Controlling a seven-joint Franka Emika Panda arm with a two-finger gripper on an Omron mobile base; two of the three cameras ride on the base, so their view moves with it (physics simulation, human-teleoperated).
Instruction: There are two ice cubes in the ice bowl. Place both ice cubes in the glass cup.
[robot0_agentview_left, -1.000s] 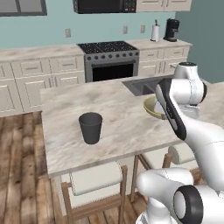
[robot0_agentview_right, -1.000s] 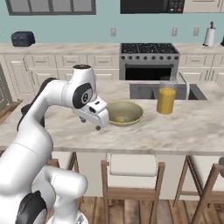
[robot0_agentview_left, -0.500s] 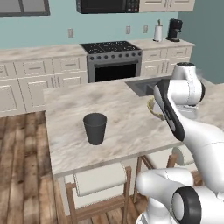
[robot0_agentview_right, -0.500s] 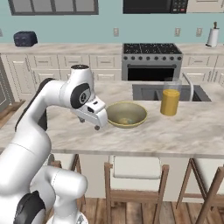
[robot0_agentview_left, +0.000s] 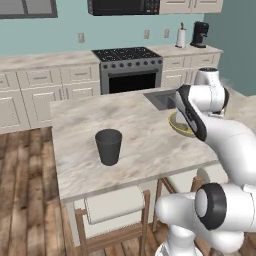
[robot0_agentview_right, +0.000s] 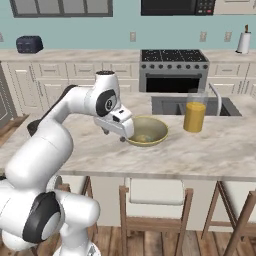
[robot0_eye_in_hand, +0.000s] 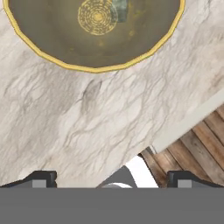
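The dull yellow ice bowl (robot0_agentview_right: 156, 132) sits on the marble island, and my gripper (robot0_agentview_right: 122, 137) hangs open just off its left rim, pointing down. From the hand, the ice bowl (robot0_eye_in_hand: 48, 35) lies ahead, with one pale lump of ice cube (robot0_eye_in_hand: 120, 8) beside its ringed centre. My gripper (robot0_eye_in_hand: 111, 179) holds nothing, and bare marble lies between its fingertips (robot0_eye_in_hand: 41, 178). The dark glass cup (robot0_agentview_left: 108, 146) stands upright by itself on the far left of the island, well away from the bowl (robot0_agentview_left: 176, 125), which my arm partly hides.
A tall glass of orange liquid (robot0_agentview_right: 194, 111) stands right of the bowl, in front of the sink (robot0_agentview_right: 170, 105). The counter edge (robot0_eye_in_hand: 188, 120) drops to a wood floor close to the hand. Stools (robot0_agentview_right: 156, 200) sit under the island.
The whole picture has shifted slightly, so the camera has moved. My hand has edged a little closer to the bowl's rim. The jaws have stayed open.
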